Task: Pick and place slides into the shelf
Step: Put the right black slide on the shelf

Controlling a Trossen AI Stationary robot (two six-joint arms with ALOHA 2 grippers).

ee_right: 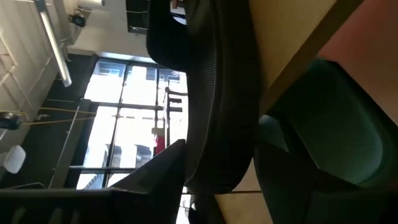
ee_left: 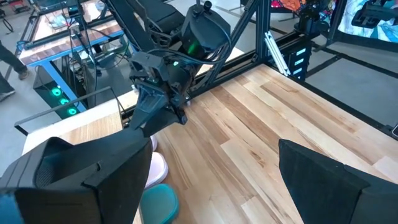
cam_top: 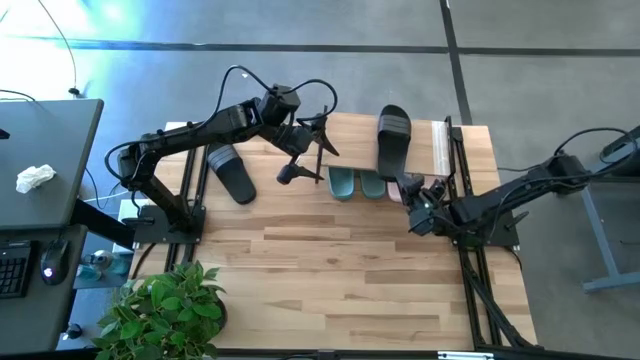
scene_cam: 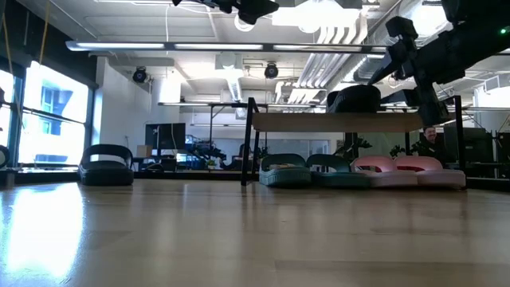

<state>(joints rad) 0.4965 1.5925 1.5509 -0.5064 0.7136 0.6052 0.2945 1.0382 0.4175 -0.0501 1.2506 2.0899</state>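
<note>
Near the top centre of the overhead frame the shelf shelters the green pair and pink pair side by side beneath its plank, one black slide lies on top, and the other black slide waits alone at centre-left, so I judge it goes next. My left gripper hovers with fingers apart between them; my right gripper, beside the shelf, is part open. I read no brand or writing anywhere.
</note>
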